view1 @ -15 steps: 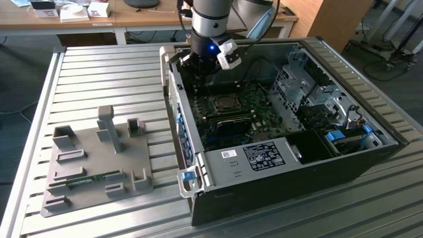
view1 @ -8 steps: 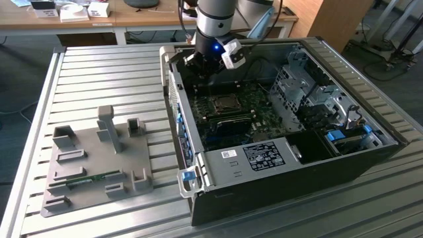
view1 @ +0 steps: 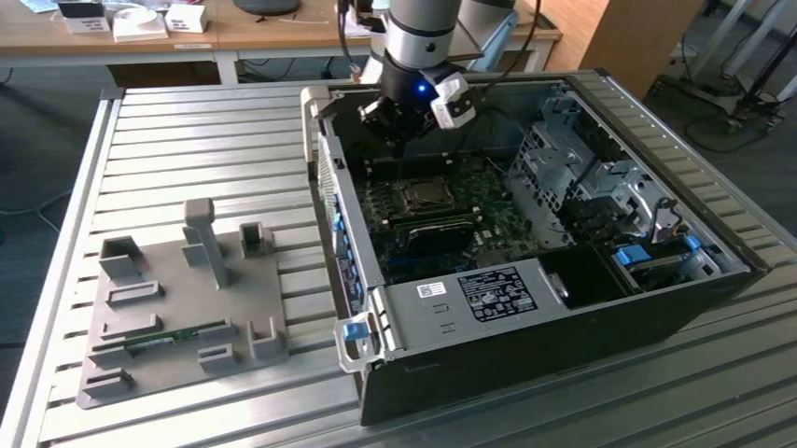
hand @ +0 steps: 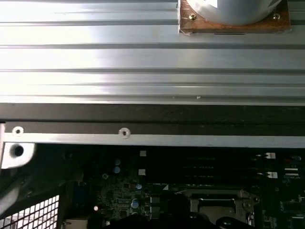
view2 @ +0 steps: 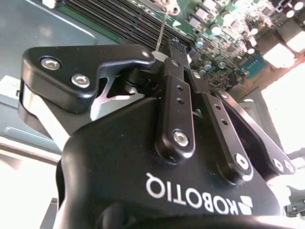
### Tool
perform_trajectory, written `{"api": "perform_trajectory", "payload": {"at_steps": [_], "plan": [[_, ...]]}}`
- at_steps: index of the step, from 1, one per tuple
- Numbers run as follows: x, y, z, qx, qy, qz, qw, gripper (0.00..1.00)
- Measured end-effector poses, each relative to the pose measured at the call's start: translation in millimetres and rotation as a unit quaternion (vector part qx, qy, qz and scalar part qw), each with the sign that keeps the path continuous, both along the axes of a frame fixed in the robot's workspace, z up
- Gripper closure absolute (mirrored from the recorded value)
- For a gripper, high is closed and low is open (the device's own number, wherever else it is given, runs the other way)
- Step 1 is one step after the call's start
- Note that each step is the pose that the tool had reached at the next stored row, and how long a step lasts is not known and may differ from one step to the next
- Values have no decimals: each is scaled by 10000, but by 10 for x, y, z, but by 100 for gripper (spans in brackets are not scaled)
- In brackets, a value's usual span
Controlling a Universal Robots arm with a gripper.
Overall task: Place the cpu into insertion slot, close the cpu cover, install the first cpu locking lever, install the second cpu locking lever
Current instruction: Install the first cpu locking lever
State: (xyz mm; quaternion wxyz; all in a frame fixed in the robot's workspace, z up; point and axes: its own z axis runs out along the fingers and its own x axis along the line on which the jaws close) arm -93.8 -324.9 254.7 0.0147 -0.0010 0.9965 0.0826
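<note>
The end effector (view1: 396,131) hangs from the arm inside the open computer case (view1: 524,345), close to the case's far wall in the exterior view. In the second wrist view the end effector (view2: 157,53) has its jaws drawn together, with no gap between the black fingertips (view2: 143,55). A thin silver rod (view2: 161,29) runs from the spot where they meet toward the green motherboard (view2: 224,28). I cannot tell whether the rod is pinched or merely stands behind them.

The insertion slot (view1: 425,194) sits on the motherboard, below the end effector and apart from it, a little nearer the exterior camera. A dull grey square, the cpu (view1: 427,192), shows in its middle. In the first wrist view the slot (hand: 217,205) is rimmed by a silvery frame, the cpu cover (hand: 214,192). Whether it lies fully flat cannot be told. Long black memory slots (view2: 114,16) run beside the socket.

Nearer the exterior camera, a silvery-grey box with a large black label (view1: 492,294) spans the case's near end. The case rests on a slatted metal surface (view1: 187,140). On the exterior view's left, well apart from the case, lies a grey fixture tray (view1: 187,308) with upright posts. A wooden desk (view1: 249,33) stands beyond.
</note>
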Motion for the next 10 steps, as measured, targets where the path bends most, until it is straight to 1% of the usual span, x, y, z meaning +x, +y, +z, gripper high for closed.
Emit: {"api": "perform_trajectory", "payload": {"at_steps": [5,10], "plan": [[86,0,-1,0,0,0,10000,89],[93,0,-1,0,0,0,10000,89]]}}
